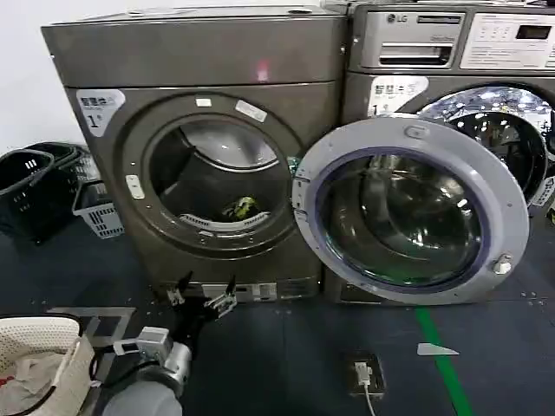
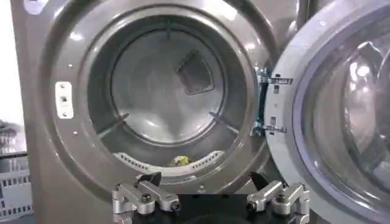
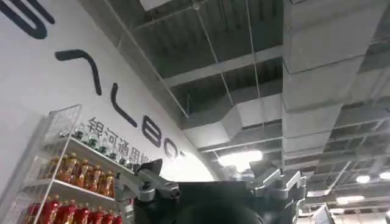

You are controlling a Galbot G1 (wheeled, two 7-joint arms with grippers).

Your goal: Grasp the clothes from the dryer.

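The dryer (image 1: 199,61) is the bronze-grey machine on the left, its round door (image 1: 412,212) swung wide open to the right. Inside the drum, low near the front lip, lie the yellow-green clothes (image 1: 241,208), which peek over the lip as a small patch (image 2: 180,161) in the left wrist view. My left gripper (image 1: 204,295) hovers low in front of the dryer's base, below the porthole, open and empty (image 2: 207,181). The right gripper (image 3: 210,173) points up at the ceiling, open, holding nothing.
An LG machine (image 1: 451,52) stands to the right behind the open door. Black and grey baskets (image 1: 52,186) sit on the floor at the left. A white basket with pale cloth (image 1: 39,360) is near my left side. A small device with a cable (image 1: 364,374) lies on the floor.
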